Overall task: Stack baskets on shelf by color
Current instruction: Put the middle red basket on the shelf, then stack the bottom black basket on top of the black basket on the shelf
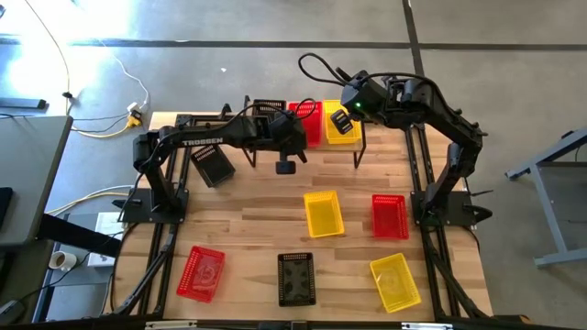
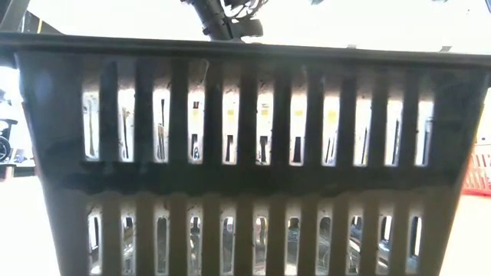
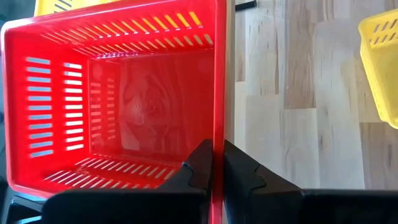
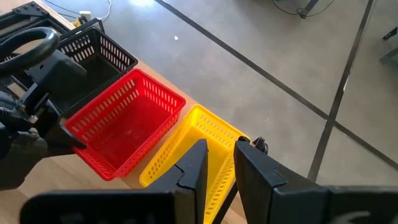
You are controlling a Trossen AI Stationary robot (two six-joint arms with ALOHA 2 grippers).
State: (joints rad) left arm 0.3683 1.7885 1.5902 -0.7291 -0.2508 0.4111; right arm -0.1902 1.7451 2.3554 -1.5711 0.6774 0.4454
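Red basket (image 3: 112,93) rim pinched by left gripper (image 3: 217,171) (shelf edge).

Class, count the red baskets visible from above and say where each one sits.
3. One red basket is on the shelf, its rim gripped by the left hand; one lies on the table's right side; one lies near the front-left corner. Stacked ones may be hidden.

Setting: likely a robotics lab or workshop. Plank worktop (image 1: 257,234) on a polished concrete floor (image 1: 229,23) with taped lines; loose cables (image 1: 96,124) run to a yellow plug (image 1: 135,117); grey desk edge (image 1: 27,174) alongside.
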